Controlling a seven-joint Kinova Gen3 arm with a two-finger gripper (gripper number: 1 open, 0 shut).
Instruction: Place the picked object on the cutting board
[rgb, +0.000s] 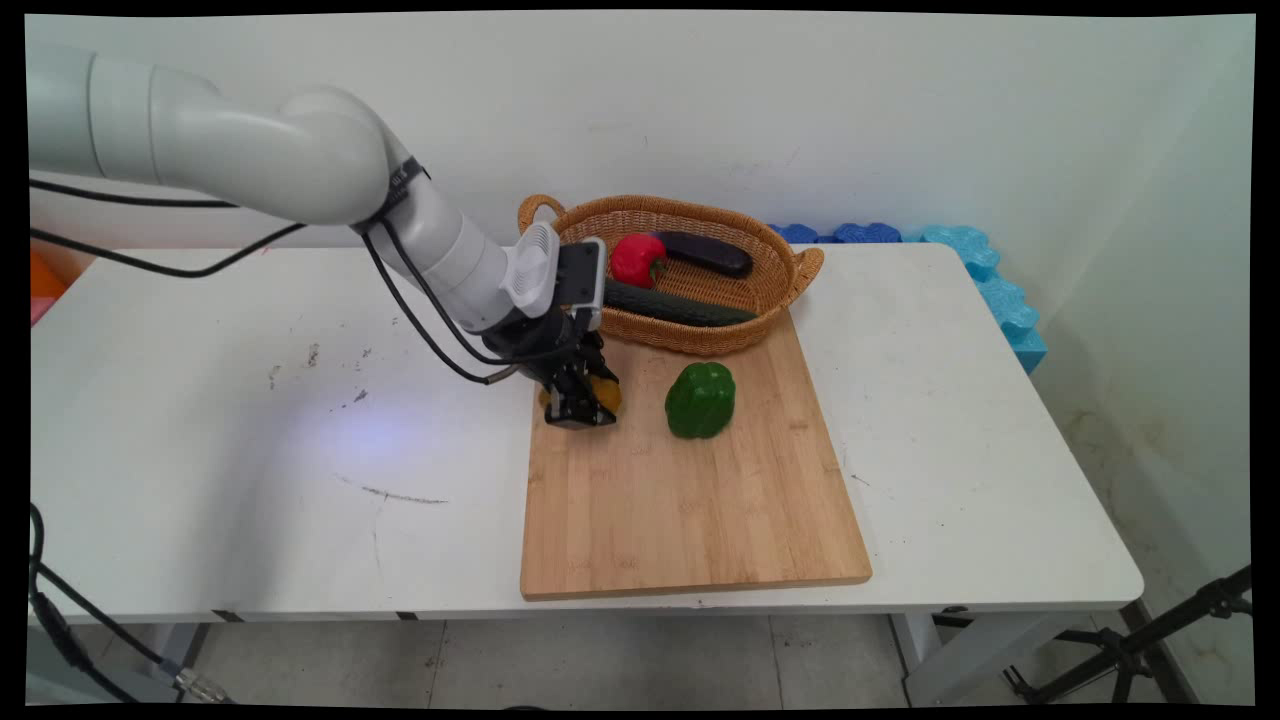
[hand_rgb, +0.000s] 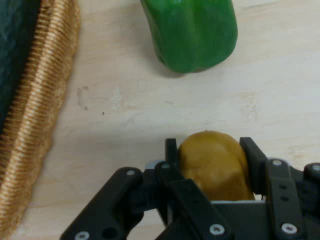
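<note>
- The white table (rgb: 250, 440) is partly covered by a rectangular bamboo cutting board (rgb: 690, 500).
- An oval woven wicker basket (rgb: 700, 335) is set at the board's far edge.
- A glossy green bell pepper (rgb: 700, 400) is left just beside the grasp; a sideways swing is best avoided.
- A brown-yellow rounded potato (hand_rgb: 215, 162) is pinched between the fingers of the black two-finger gripper (hand_rgb: 212, 165) at the board's far left; a centred, steady grip is advised.

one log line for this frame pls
gripper: shut on yellow-brown vegetable | on cutting board | green pepper beside | basket: red pepper, cucumber, eggplant
</note>
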